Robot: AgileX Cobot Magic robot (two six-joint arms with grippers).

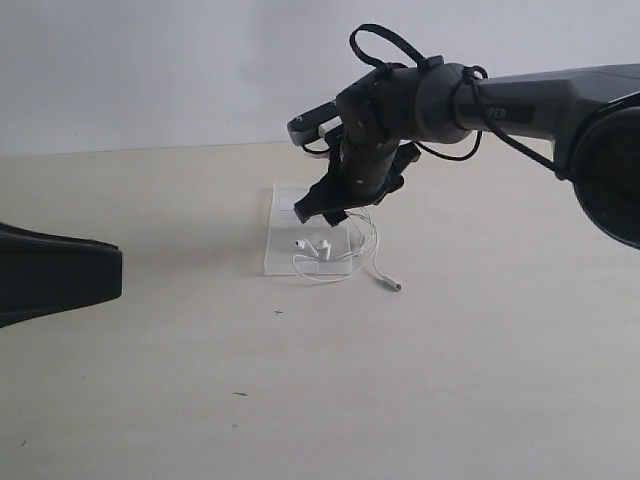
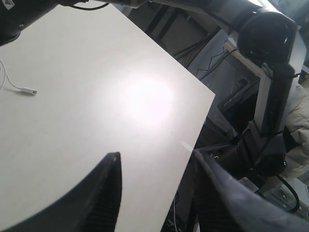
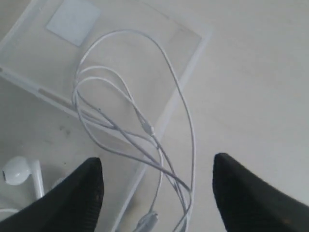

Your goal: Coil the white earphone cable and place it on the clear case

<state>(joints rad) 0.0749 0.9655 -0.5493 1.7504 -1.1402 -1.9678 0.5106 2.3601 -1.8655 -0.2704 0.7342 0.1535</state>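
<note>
My right gripper (image 1: 335, 213) hovers just above the flat transparent plastic case (image 1: 283, 203), jaws wide and holding nothing. The thin white earphone cable (image 1: 338, 256) lies in loose loops on this case, and its metal-tipped plug (image 1: 396, 287) rests beside it on the pale table (image 1: 450, 360). My left gripper (image 2: 155, 157) is well apart, also wide.

The worktop (image 1: 450, 380) is taken in by the exterior view from a raised height, faced across it toward a pale wall. The right wrist view is pointed steeply down, very near, through the right pincer (image 3: 157, 159) at the clear case (image 3: 72, 21) and the white earphone cable (image 3: 148, 129), both shared with the exterior view. The left wrist view is aimed obliquely across the worktop past the left pincer (image 2: 155, 155). Only the cable's plug (image 2: 30, 91) is shared.
</note>
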